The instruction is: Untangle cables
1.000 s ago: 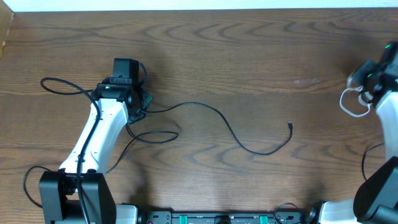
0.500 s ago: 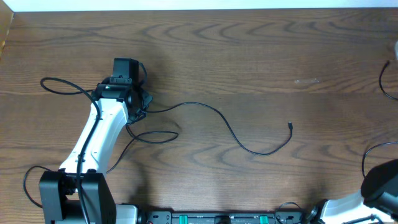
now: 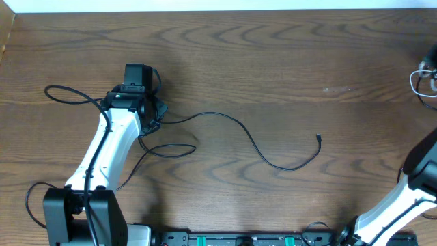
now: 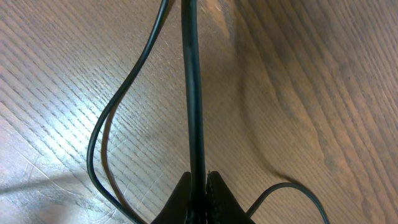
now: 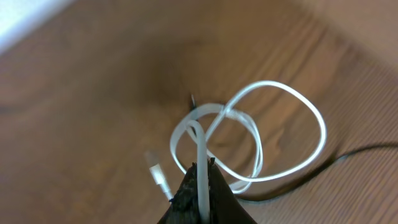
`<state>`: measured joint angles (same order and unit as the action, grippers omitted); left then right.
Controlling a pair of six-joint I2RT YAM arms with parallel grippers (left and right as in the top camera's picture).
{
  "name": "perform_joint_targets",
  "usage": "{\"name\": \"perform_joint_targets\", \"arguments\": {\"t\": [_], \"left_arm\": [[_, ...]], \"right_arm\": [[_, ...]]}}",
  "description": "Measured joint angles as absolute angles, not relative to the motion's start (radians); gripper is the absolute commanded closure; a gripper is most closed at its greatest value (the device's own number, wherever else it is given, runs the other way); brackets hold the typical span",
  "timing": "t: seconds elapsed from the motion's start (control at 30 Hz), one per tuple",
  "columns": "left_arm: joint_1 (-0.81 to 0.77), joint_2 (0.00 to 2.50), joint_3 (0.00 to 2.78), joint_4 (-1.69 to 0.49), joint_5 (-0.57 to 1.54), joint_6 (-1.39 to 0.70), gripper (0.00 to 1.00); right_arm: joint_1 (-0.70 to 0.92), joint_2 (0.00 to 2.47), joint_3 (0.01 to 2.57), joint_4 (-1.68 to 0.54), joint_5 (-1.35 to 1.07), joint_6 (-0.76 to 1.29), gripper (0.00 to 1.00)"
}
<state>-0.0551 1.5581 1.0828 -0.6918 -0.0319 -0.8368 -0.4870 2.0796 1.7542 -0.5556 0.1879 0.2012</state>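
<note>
My left arm [image 3: 109,147], a white shell with black joints, reaches up and slightly right from its base at the lower left of the overhead view. The left gripper [image 4: 199,179] has its black fingers [image 4: 177,202] pressed together on a thin black cable [image 4: 193,93]. My right arm [image 3: 413,184] climbs along the right edge, and its far end runs out of the overhead view. The right gripper [image 5: 200,167] has its dark fingers [image 5: 221,200] clamped on a looped white cable [image 5: 283,121].

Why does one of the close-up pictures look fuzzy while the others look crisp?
Right wrist view: the table behind the white cable is blurred. Left wrist view: the wood grain is crisp, with a pale glare streak at lower left, beside the black cable. Overhead view: evenly lit and sharp.
</note>
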Motion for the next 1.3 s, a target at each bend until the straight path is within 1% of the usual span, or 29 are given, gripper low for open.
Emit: {"name": "perform_joint_targets", "arguments": {"t": [0.03,0.1,0.17,0.2,0.4,0.53,0.63,0.77,0.9,1.13,1.3], "left_arm": [[-0.056,1.558,1.083,-0.691,-0.032,-0.837,0.92],[-0.056,1.558,1.083,-0.692,-0.032,-0.837,0.92],[-0.055,1.558,1.083,-0.693,-0.032,-0.837,0.92],[-0.056,1.558,1.083,-0.694,-0.031,-0.837,0.92],[-0.056,1.558,1.083,-0.695,-0.032,-0.837,0.92],[-0.055,1.558,1.083,-0.695,-0.032,-0.837,0.92],[-0.056,1.558,1.083,-0.695,-0.032,-0.837,0.92],[-0.055,1.558,1.083,-0.695,-0.031,-0.837,0.92],[-0.055,1.558,1.083,-0.695,-0.032,-0.837,0.92],[-0.056,1.558,1.083,-0.695,-0.031,-0.837,0.92],[-0.055,1.558,1.083,-0.695,-0.031,-0.837,0.92]], "right_arm": [[-0.487,2.101,1.754,-0.569,0.19,0.202,0.86],[-0.487,2.125,1.754,-0.587,0.192,0.2,0.53],[-0.487,2.137,1.754,-0.61,0.196,0.205,0.13],[-0.488,2.138,1.754,-0.62,0.196,0.205,0.01],[-0.49,2.138,1.755,-0.661,0.197,0.204,0.01],[-0.49,2.138,1.755,-0.688,0.154,0.204,0.01],[-0.49,2.138,1.755,-0.699,0.04,0.196,0.01],[-0.488,2.138,1.755,-0.723,-0.197,0.187,0.01],[-0.471,2.138,1.755,-0.744,-0.366,0.181,0.01],[-0.339,2.138,1.755,-0.792,-0.476,0.154,0.01],[-0.197,2.138,1.755,-0.826,-0.5,0.124,0.01]]}}
